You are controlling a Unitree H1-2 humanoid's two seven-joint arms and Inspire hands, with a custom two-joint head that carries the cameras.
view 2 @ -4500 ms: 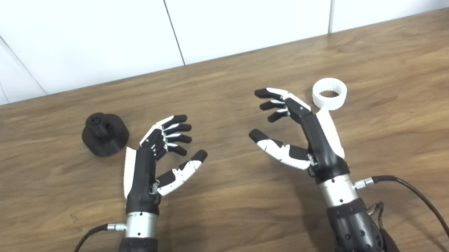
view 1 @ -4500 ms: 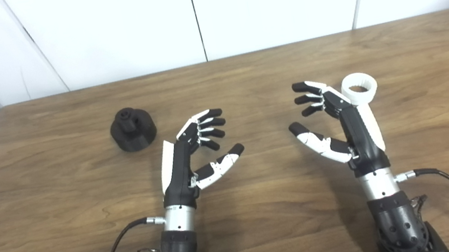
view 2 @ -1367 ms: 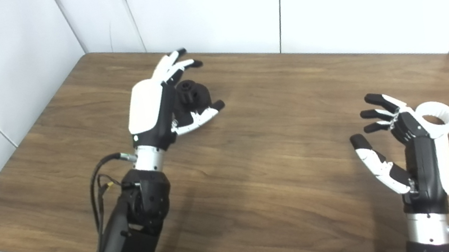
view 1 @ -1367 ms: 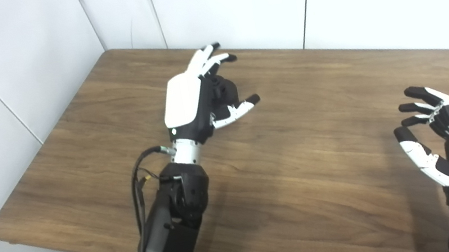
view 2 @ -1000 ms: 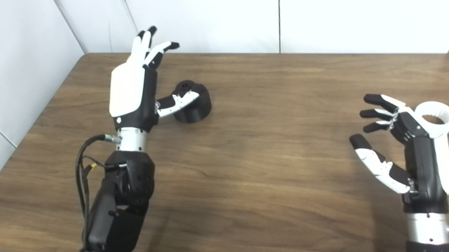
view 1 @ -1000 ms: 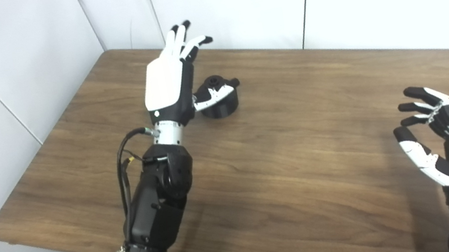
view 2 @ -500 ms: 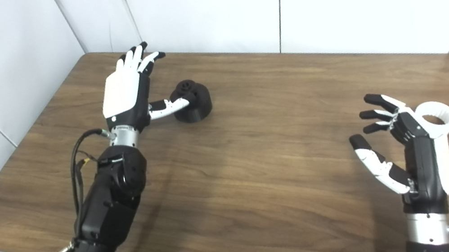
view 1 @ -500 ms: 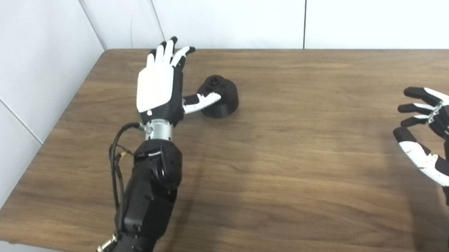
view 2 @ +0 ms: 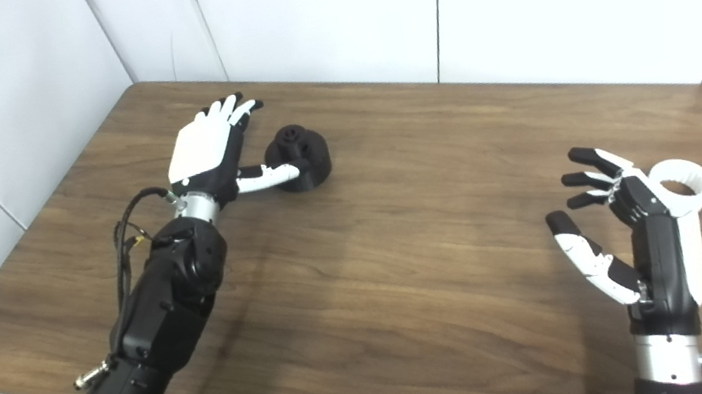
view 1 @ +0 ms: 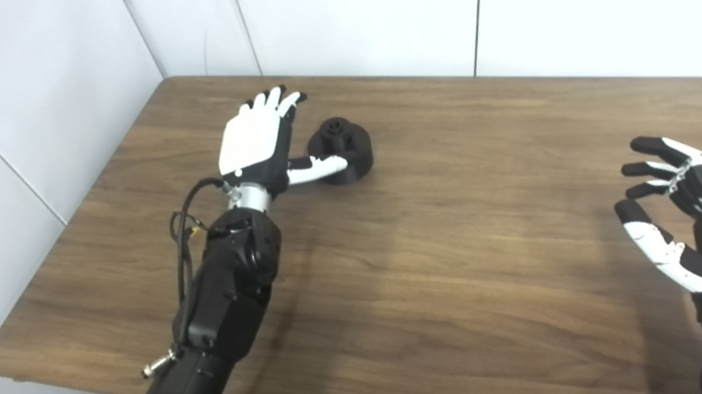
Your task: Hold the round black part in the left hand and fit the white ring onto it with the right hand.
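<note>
The right eye view shows the white ring (view 2: 682,188) nearly whole behind the right hand (view 2: 644,241), whose fingers are curled and hold nothing, while the left eye view half hides it. The wooden desk (view 1: 447,259) stands in a corner of white panelled walls. The round black part (view 1: 340,149) sits upright on the desk, hub upward, just beside the left hand (view 1: 256,143), fingers released and thumb lying in front of it.

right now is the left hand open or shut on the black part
Open. The left hand lies spread beside the black part on the table, fingers straight, thumb in front of it, nothing gripped.
</note>
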